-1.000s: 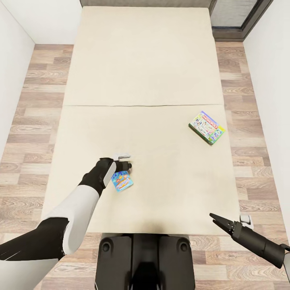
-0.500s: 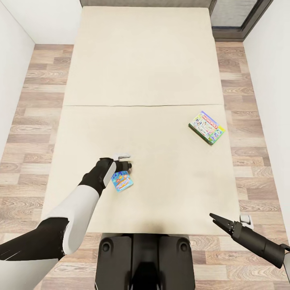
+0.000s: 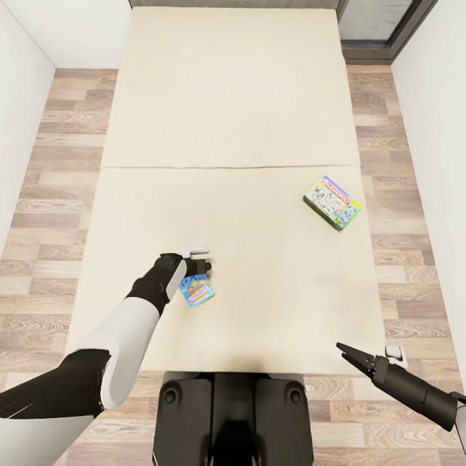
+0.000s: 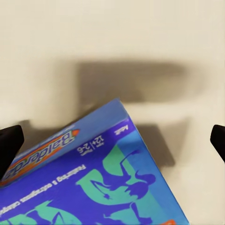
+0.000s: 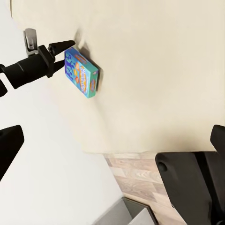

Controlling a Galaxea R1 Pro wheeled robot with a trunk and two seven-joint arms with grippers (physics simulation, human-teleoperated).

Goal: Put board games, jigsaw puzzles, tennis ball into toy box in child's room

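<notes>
Progress looks early to us: both board games on the bed (image 3: 233, 97) are not yet in the toy box, and we see neither a box nor a desk from here, so nothing can be said about what any container holds.

We have the left hand (image 3: 202, 266) on the blue board game (image 3: 197, 290), which lies near the foot of the cream mattress. In the left wrist view the blue box (image 4: 89, 183) lies slantwise between the two dark fingertips, its corner toward the top of the view, casting a shadow on the mattress; the tips stand wide apart at both edges. From the right wrist view one pointed finger (image 5: 61, 47) touches the flat-lying box's edge. Whether the box is truly clamped we cannot tell.

The second game, the white and green board game (image 3: 332, 203), rests flat near the bed's right edge, well apart from the blue one and untouched.

Our right hand (image 3: 345, 350) hangs over the bed's foot corner, fingertips wide apart and holding nothing.

By our judgement, two bed games remain to be carried, plus everything on the desk.
</notes>
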